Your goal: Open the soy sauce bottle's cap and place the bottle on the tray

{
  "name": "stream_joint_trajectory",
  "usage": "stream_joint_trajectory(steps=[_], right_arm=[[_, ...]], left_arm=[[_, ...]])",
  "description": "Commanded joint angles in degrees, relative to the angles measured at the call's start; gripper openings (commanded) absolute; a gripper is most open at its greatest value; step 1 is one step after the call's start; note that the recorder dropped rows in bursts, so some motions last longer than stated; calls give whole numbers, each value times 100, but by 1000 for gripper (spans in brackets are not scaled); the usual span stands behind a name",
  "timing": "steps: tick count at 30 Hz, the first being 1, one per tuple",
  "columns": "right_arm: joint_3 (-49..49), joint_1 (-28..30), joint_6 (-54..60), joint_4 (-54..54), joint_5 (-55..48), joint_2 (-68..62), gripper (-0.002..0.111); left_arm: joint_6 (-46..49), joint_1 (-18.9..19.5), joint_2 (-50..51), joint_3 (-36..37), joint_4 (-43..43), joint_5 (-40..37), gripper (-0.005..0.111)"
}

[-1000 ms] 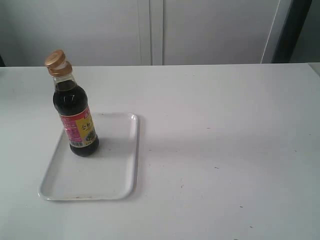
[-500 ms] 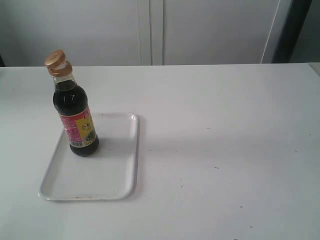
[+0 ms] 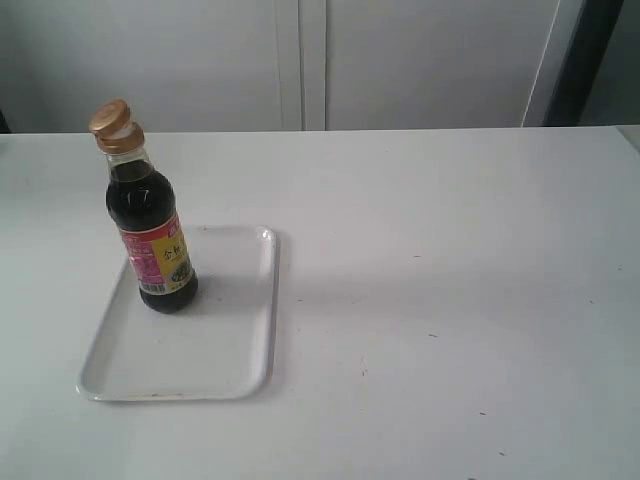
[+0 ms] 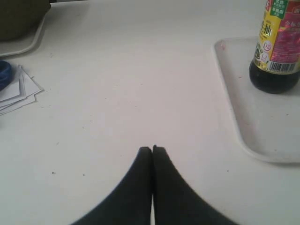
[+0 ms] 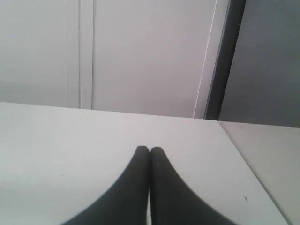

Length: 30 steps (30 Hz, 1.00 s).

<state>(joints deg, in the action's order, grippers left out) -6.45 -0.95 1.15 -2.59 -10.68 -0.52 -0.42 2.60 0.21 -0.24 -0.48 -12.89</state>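
The soy sauce bottle (image 3: 152, 235) stands upright on the white tray (image 3: 215, 350), near the tray's far left part. Its orange-gold cap (image 3: 110, 117) is flipped up and tilted over the neck. In the left wrist view the bottle's lower half (image 4: 276, 47) stands on the tray (image 4: 243, 131). My left gripper (image 4: 152, 149) is shut, empty, over bare table well away from the tray. My right gripper (image 5: 149, 149) is shut and empty above the table, facing the wall. Neither gripper shows in the exterior view.
A stack of white papers (image 4: 16, 89) with a blue object (image 4: 3, 74) on it lies on the table, beside a dark-topped white dish (image 4: 18, 28). White cabinet doors (image 3: 300, 60) stand behind the table. The table's edge (image 5: 243, 164) runs near my right gripper.
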Motion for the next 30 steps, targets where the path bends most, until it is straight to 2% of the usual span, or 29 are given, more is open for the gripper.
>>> stream_joint_trajectory(steps=[1,7,13,30], right_arm=[[325,45,22,-17,-93,52,0],[645,45,10,-17,-76,52,0],[645,45,-4,-17,-796,52,0],[645,45,-4,-17,-896,52,0]], left_arm=[[-21,24,-21,24,-71,-1,0],[-21,24,-21,24,-71,-1,0],[-21,24,-21,24,-71,-1,0],[-21,24,-21,24,-71,-1,0]])
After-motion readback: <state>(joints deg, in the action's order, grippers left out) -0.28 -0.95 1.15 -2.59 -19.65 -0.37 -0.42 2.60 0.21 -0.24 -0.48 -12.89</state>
